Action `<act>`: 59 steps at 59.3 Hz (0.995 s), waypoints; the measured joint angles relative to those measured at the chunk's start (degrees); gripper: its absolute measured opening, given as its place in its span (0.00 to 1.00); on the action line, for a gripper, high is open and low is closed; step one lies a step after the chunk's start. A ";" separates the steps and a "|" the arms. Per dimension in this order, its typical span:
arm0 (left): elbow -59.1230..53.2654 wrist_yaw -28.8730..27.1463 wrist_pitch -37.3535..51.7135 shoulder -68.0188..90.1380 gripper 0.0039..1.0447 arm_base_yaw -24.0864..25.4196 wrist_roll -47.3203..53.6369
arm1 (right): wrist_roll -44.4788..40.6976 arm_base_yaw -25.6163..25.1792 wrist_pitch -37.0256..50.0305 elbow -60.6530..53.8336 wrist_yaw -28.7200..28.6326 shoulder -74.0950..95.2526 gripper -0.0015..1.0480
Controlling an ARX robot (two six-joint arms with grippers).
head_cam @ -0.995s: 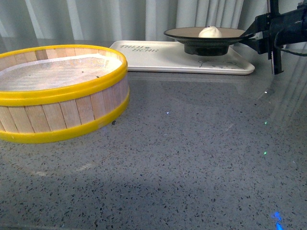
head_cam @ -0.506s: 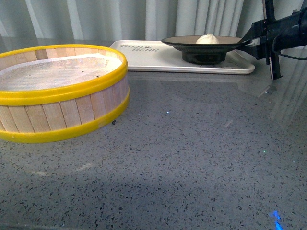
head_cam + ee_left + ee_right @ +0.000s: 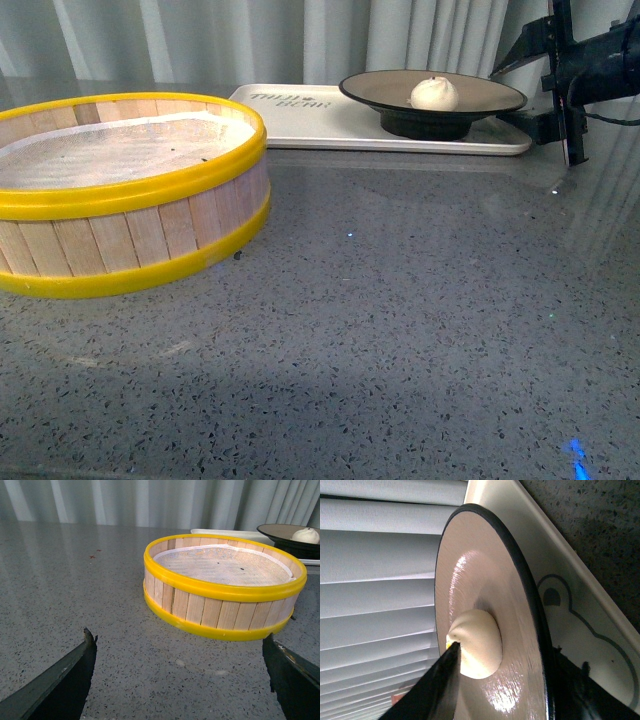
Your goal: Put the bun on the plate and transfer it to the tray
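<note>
Bun (image 3: 435,93) on plate (image 3: 380,92), plate on tray (image 3: 330,122), upper right of the front frame: both stages of the job apparently complete. Cream-white and pleated, seated near the middle of the tan-brown dish, slightly right of centre. Black foot of the dish planted on the off-white tray, at its right-hand end, away from the dark lettering at the left. Seen again in the right wrist frame: bun (image 3: 477,647) against the glossy inside of the plate (image 3: 470,575), tray (image 3: 575,615) with its printed outline running down the right side.

Right gripper (image 3: 552,85) at the far right edge of the front frame, jaws spread wide apart, one above and one below the level of the plate's rim, just beside that rim and gripping nothing; whether brushing it, hard to tell. Likely all that remains: backing that arm clear without nudging the dish.

Left gripper (image 3: 180,680) parked low over the speckled grey countertop (image 3: 400,330), jaws splayed to the lower corners of the left wrist frame, empty. Yellow-rimmed wooden steamer basket (image 3: 120,190) at centre left of the front frame, lined with white mesh, holding no bun, well apart from the tray.
</note>
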 joint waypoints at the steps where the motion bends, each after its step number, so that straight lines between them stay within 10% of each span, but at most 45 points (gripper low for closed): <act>1: 0.00 0.00 0.00 0.00 0.94 0.00 0.00 | 0.07 0.00 0.00 0.11 -0.07 0.07 0.51; 13: 0.00 0.00 0.00 0.00 0.94 0.00 0.00 | 0.35 -0.57 -0.07 0.35 -0.09 0.11 0.93; 39: 0.00 0.00 0.00 0.00 0.94 0.00 0.00 | -2.23 -3.78 8.04 -18.67 2.97 -13.44 0.92; 59: 0.00 0.00 0.00 0.00 0.94 0.00 0.00 | -37.35 -11.67 12.79 -60.26 32.15 -57.18 0.92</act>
